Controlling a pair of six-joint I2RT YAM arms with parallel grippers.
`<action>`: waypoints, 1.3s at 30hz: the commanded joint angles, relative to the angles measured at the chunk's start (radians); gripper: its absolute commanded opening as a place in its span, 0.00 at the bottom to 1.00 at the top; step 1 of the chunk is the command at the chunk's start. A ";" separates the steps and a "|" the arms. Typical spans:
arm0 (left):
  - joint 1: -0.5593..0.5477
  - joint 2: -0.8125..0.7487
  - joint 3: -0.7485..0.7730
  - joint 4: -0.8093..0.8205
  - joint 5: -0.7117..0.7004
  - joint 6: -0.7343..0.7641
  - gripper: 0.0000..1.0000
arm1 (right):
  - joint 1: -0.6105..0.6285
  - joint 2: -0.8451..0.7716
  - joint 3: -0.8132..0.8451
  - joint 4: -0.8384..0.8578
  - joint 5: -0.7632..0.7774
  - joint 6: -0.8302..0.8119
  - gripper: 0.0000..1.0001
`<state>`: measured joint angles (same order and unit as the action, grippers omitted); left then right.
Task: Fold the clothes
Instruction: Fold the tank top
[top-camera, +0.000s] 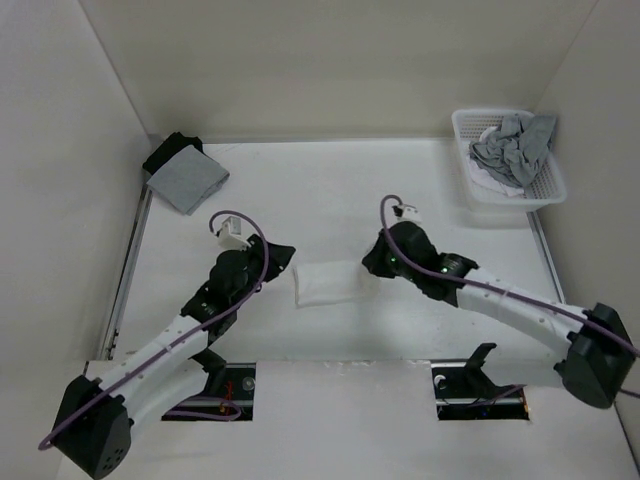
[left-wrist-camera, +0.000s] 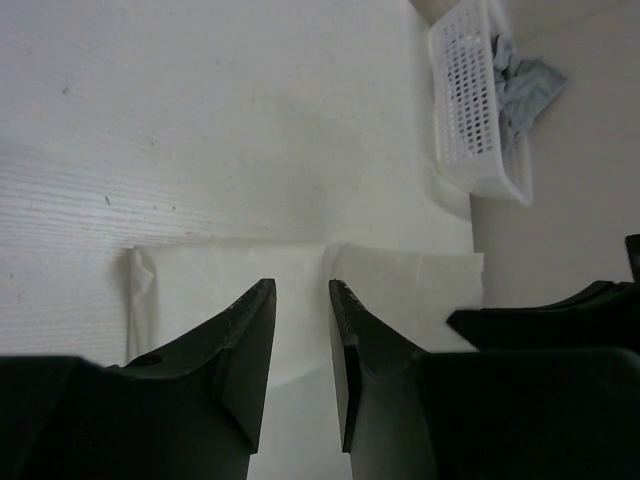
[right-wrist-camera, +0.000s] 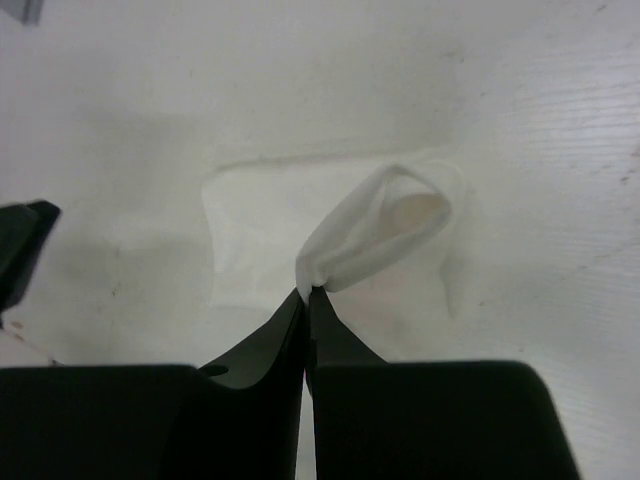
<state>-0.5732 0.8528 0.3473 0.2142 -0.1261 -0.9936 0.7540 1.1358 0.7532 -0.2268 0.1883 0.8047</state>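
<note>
White shirt, wrist view alone shows right hand pinching it, left hand parted

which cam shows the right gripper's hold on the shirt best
Right wrist view: the right gripper is shut on a raised fold of the white shirt. The top view hides that pinch under the arm; the left wrist view shows flat shirt, not the pinch.
</note>
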 joint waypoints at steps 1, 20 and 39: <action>0.052 -0.089 0.010 -0.045 0.042 0.018 0.27 | 0.106 0.126 0.142 -0.120 0.118 -0.039 0.07; 0.295 -0.229 -0.016 -0.121 0.220 0.012 0.28 | 0.391 0.698 0.692 -0.251 0.157 0.068 0.46; 0.279 -0.035 -0.059 -0.075 0.100 0.096 0.38 | 0.022 -0.120 -0.234 0.512 0.015 -0.064 0.05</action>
<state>-0.3012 0.7959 0.2905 0.0902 0.0162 -0.9390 0.8577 1.0657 0.5705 0.0444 0.2970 0.7845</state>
